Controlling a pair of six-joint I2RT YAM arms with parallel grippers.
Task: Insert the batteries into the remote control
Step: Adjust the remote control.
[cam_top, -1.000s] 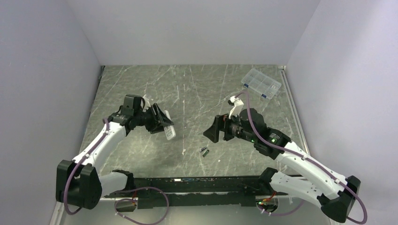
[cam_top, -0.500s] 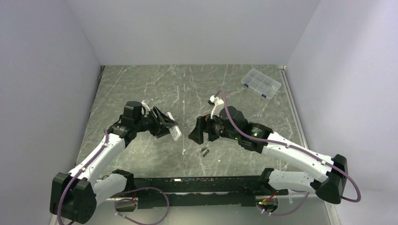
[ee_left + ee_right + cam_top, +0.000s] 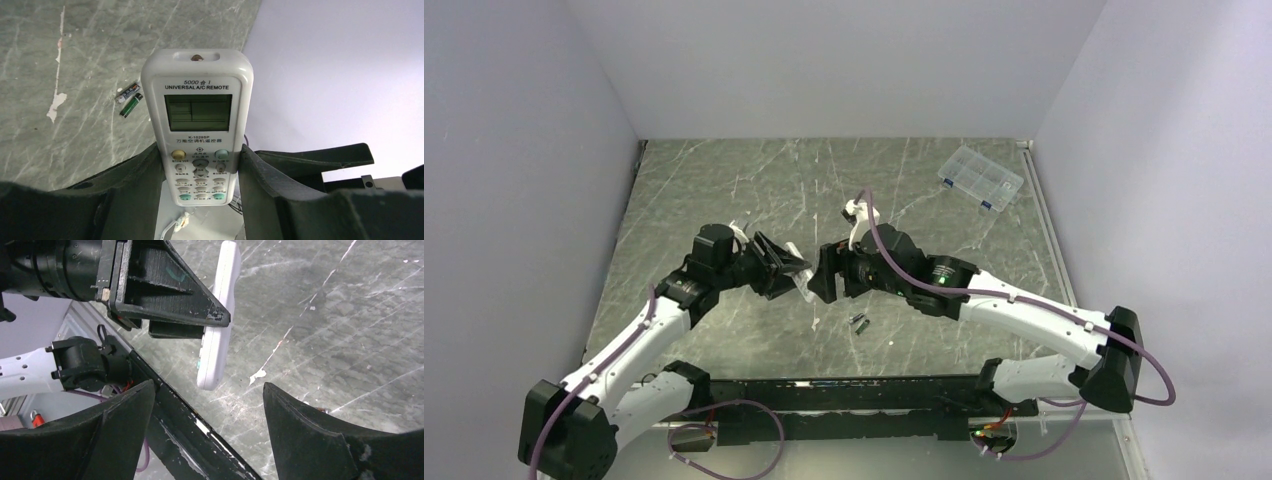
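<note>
**Left tool.** The left tool [image 3: 786, 268] was clamped on the remote control [image 3: 197, 115]. Its two fingers [image 3: 132, 175] pressed against the long side edges at the keypad end. The display end, marked "UNIVERSAL A/C REMOTE", projected beyond the fingertips. The remote control was held clear of the tabletop [image 3: 724, 190], near its middle.

**Right tool.** The right tool [image 3: 824, 278] faced the left tool and stood just beside it. Its fingers [image 3: 125, 415] were spread wide and gripped nothing. In the right wrist view, the remote control appeared edge-on in the gap ahead of them, touched by neither finger.

**Batteries.** The batteries [image 3: 860, 323] lay together on the tabletop, side by side and roughly parallel. They were on the near side of both tools, below the right tool in the top view, and neither tool touched them.

**Other items.** A clear compartmented box [image 3: 980, 178] sat at the far right corner of the tabletop, well apart from both tools.
</note>
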